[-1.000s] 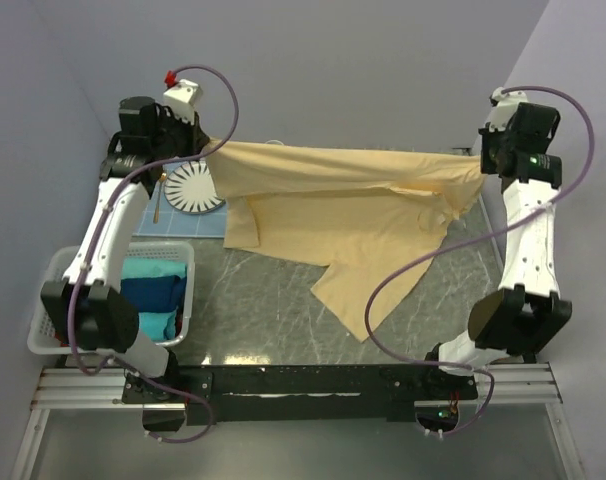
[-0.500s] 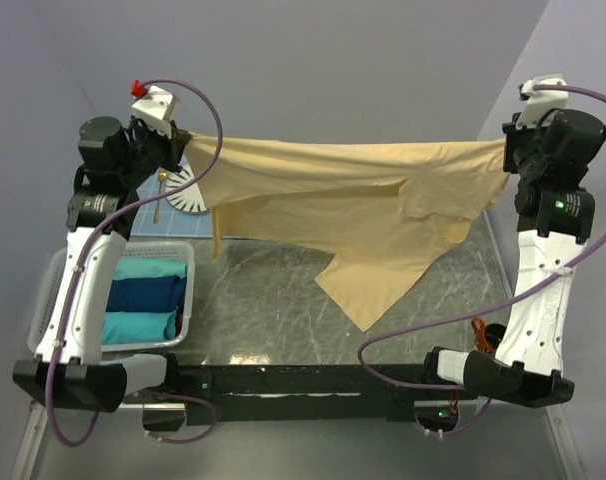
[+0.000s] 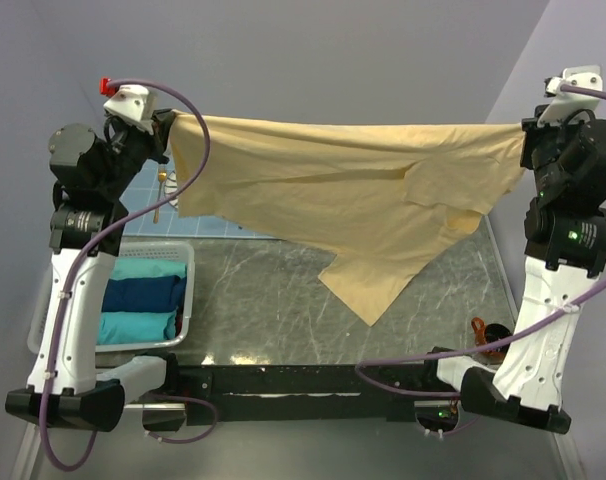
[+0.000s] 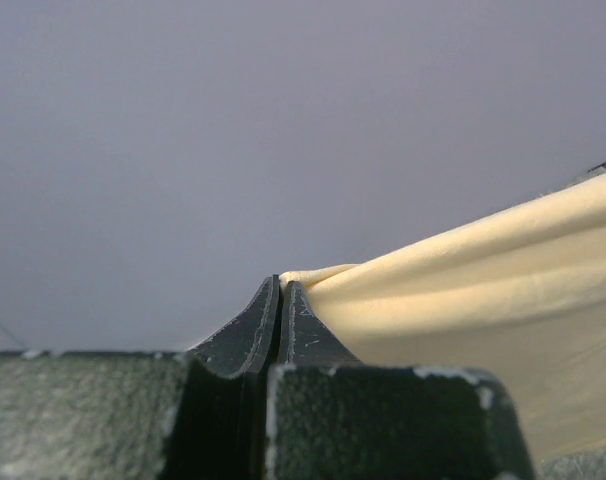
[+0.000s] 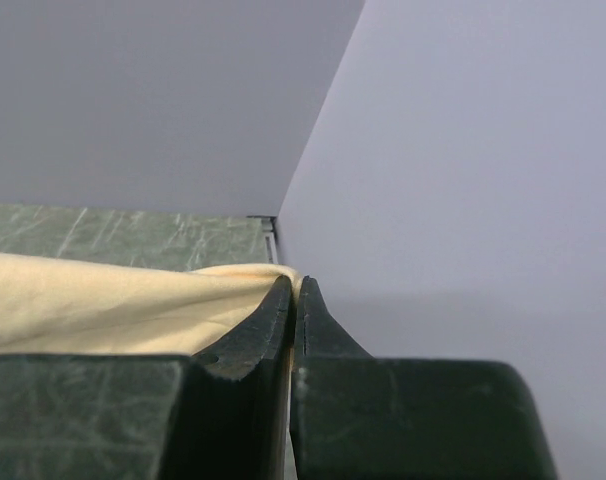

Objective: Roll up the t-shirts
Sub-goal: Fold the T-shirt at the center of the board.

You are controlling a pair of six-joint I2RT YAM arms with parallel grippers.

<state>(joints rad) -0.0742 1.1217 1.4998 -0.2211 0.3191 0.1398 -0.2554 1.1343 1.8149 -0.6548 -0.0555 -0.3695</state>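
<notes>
I have the pale yellow t-shirt (image 3: 353, 190) stretched in the air over the table (image 3: 283, 300), its low corner maybe touching it. Folded teal and navy t-shirts (image 3: 143, 297) fill the basket (image 3: 189, 262). My left gripper (image 4: 281, 300) and right gripper (image 5: 295, 300) each pinch a top corner.

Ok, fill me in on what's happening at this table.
Two robot arms hold a pale yellow t-shirt stretched in the air between them. The left tool is shut on one end of its top edge, the right tool on the other, and a loose corner hangs toward the table. It is not rolled yet. A white basket on the left holds teal and navy shirts.
</notes>
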